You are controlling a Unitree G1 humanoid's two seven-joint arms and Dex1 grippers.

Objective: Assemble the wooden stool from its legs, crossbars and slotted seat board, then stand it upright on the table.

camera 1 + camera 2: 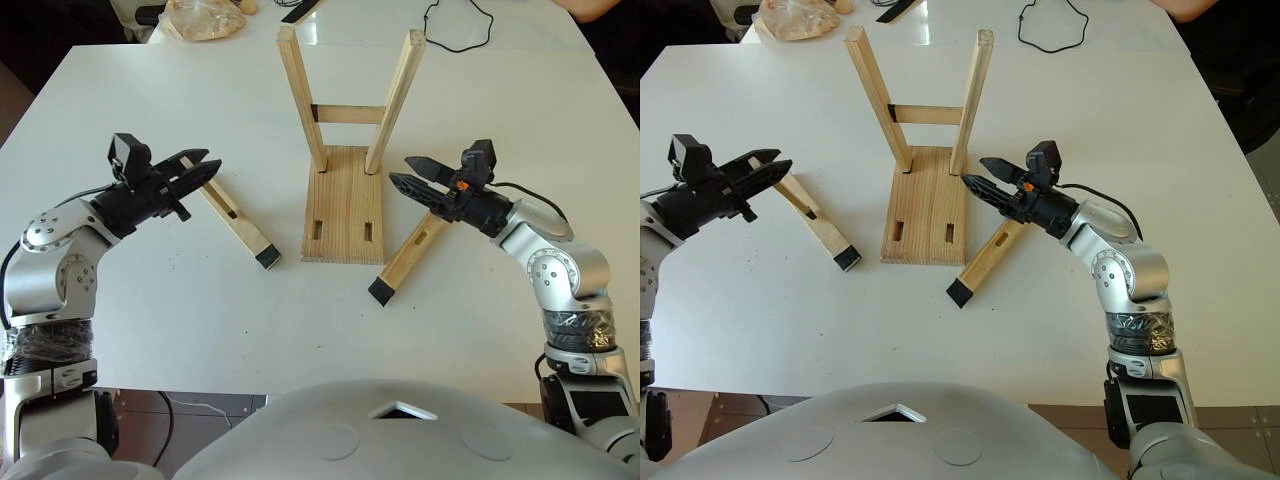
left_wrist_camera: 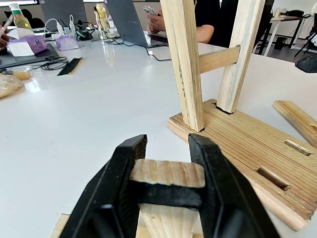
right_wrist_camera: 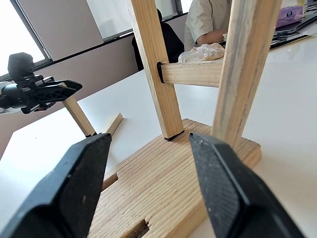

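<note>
Across a white desk (image 1: 150, 300) that takes up most of the frame, a wooden stool sits half built at centre. One slotted seat board (image 1: 340, 205) of pale, striped grain lies flat, its long side running away from the robot. Two legs (image 1: 301, 95) (image 1: 396, 95) stand upright in its far end and reach toward the top of the frame. One crossbar (image 1: 350, 114) joins them about halfway up. Two empty slots (image 1: 317, 229) (image 1: 368, 232) show side by side in the board's near end.

Two more legs are loose, which makes four in all. Each is a square stick with a slot cut in one face and a black cap on the end nearer the robot. The left loose leg (image 1: 240, 225) lies left of the board and apart from it, its cap (image 1: 267, 257) on the desk. The right loose leg (image 1: 405, 262) lies slantwise just beside the board's lower right corner.

The left hand (image 1: 205, 165), at centre left, is clenched on the top of a second crossbar that stands in the left loose leg's slot, a finger (image 2: 124, 168) pressed to each side of the wood. The right hand (image 1: 403, 170), just right of the board, is released and grasps nothing, its fingers (image 3: 218, 168) spread wide above the far end of the right loose leg.

A clear bag (image 1: 203, 17) sits at upper left, and a black cable (image 1: 455, 25) loops at upper right.
</note>
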